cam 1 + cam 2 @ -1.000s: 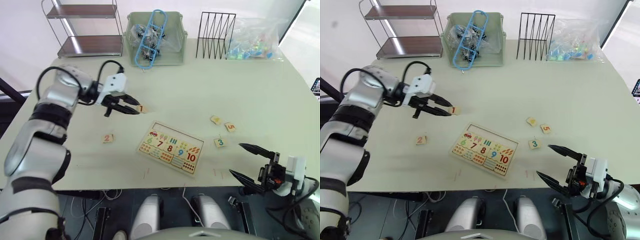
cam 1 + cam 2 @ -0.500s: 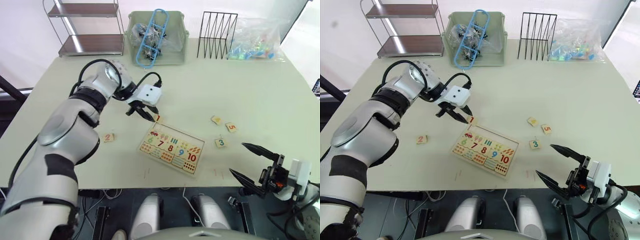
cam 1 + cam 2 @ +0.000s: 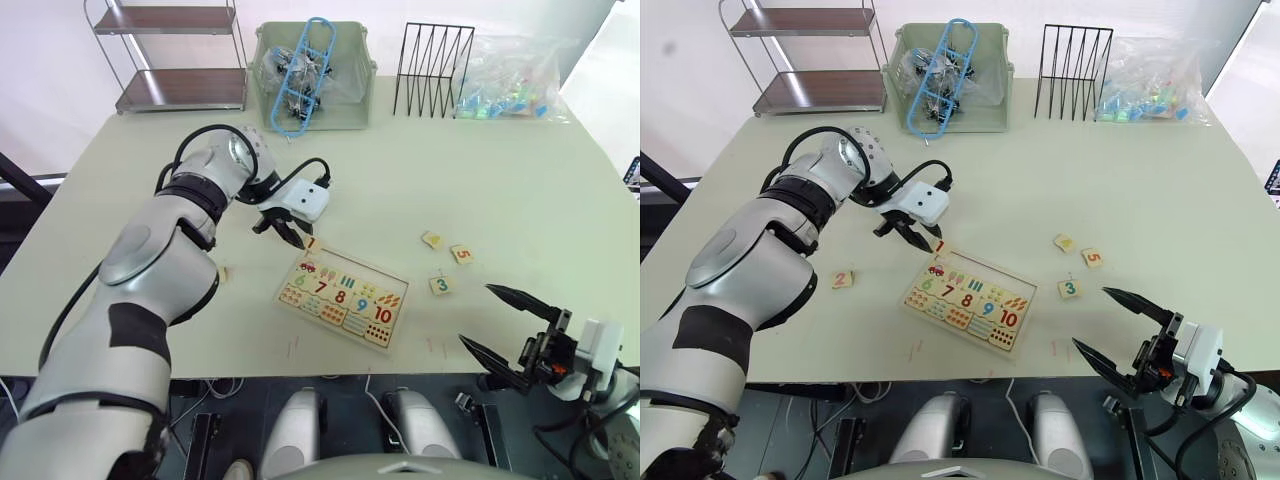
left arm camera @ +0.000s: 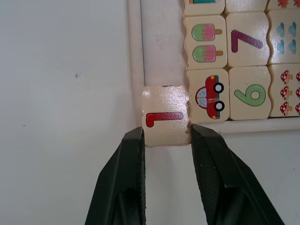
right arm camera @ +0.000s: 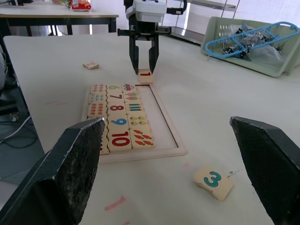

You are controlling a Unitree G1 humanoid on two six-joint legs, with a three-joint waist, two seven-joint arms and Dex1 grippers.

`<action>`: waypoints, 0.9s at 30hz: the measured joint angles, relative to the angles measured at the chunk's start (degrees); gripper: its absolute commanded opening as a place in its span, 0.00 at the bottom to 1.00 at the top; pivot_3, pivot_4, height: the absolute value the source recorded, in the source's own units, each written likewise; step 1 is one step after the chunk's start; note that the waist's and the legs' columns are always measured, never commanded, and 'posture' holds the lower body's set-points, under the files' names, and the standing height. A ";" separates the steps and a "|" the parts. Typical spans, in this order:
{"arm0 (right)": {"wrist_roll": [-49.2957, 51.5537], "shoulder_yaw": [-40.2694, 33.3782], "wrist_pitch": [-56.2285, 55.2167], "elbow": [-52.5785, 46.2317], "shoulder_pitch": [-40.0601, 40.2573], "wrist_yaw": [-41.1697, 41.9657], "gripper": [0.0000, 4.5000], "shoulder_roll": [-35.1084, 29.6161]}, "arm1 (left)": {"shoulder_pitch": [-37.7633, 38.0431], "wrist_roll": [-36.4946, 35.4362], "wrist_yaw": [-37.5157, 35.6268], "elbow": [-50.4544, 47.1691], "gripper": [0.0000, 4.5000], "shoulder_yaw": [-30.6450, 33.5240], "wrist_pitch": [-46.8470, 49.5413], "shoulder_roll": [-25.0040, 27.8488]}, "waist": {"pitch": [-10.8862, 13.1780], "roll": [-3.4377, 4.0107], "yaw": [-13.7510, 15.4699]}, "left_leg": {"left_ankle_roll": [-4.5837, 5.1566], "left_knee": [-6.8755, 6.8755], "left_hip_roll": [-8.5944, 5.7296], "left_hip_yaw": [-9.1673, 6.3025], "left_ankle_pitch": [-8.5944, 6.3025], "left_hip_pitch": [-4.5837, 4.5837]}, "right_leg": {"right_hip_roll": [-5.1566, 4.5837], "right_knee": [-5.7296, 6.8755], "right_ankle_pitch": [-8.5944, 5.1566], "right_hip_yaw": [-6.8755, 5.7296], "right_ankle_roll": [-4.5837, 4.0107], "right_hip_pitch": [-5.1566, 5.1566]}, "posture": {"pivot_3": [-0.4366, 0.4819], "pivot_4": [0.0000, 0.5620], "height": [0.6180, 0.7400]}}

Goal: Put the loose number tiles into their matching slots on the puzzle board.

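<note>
Left eye view: mid-frame, the left claw (image 3: 296,236) pinches tile 1 (image 3: 311,242) over the board's (image 3: 343,296) upper-left corner, lined up for its slot.

Right wrist view: the right claw (image 5: 176,168) gapes wide, empty, near tile 3 (image 5: 213,182).

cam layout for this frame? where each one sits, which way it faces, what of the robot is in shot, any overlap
Left/right eye: on the head, looking forward and down over the table; both arms show.
Left wrist: on the left arm, looking along the left gripper onto the 1 tile at the puzzle board corner.
Right wrist: on the right arm, looking low across the table between the right gripper fingers; the 3 tile lies close.
Shared: board and 1 tile in all views.
</note>
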 measured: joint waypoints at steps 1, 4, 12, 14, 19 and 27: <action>-0.01 0.00 0.04 -0.01 0.02 0.00 1.00 -0.25 | 0.02 0.66 0.00 0.06 0.20 0.84 0.05 -0.27 | 0.00 0.00 0.00 | 0.00 0.00 0.00 -0.01 0.00 -0.01 | 0.00 0.00 0.00 -0.01 -0.01 0.00 | 0.48 0.27 1.00; -0.01 0.00 0.09 -0.01 0.01 0.00 1.00 -0.29 | 0.10 1.67 0.00 0.19 0.20 1.76 0.16 -0.80 | 0.00 0.00 0.00 | 0.00 0.00 0.00 -0.02 0.00 0.00 | 0.00 0.00 0.00 0.00 0.00 0.00 | 0.48 0.27 1.00; -0.01 0.13 0.10 -0.03 -0.36 0.03 1.00 -0.33 | 0.95 3.81 0.00 0.23 0.20 3.11 1.24 -1.56 | 0.00 0.00 -0.06 | 0.00 0.00 0.00 -0.05 0.00 0.00 | 0.00 0.01 0.05 0.00 -0.08 0.00 | 0.48 0.27 1.00; -0.02 0.14 0.10 -0.03 -0.43 0.03 1.00 -0.33 | 1.29 4.09 0.00 0.23 0.20 3.10 1.35 -1.62 | 0.00 0.00 -0.03 | 0.00 0.00 0.00 -0.06 0.00 0.00 | 0.00 0.01 0.06 0.00 -0.09 0.00 | 0.48 0.27 1.00; -0.04 0.27 0.10 -0.03 -0.40 0.01 1.00 -0.31 | 1.50 4.88 0.00 0.25 0.20 3.21 1.53 -2.20 | 0.00 0.00 0.02 | 0.00 0.00 0.00 -0.06 0.00 0.00 | 0.00 0.01 0.06 0.00 -0.09 0.00 | 0.48 0.27 1.00; -0.12 0.30 0.08 -0.03 -0.12 -0.32 1.00 -0.30 | 1.69 5.02 -0.01 0.31 0.20 3.82 1.68 -3.60 | 0.00 0.00 -0.04 | 0.00 0.01 -0.01 -0.06 0.00 0.01 | 0.01 0.04 0.06 0.00 -0.10 0.00 | 0.48 0.27 1.00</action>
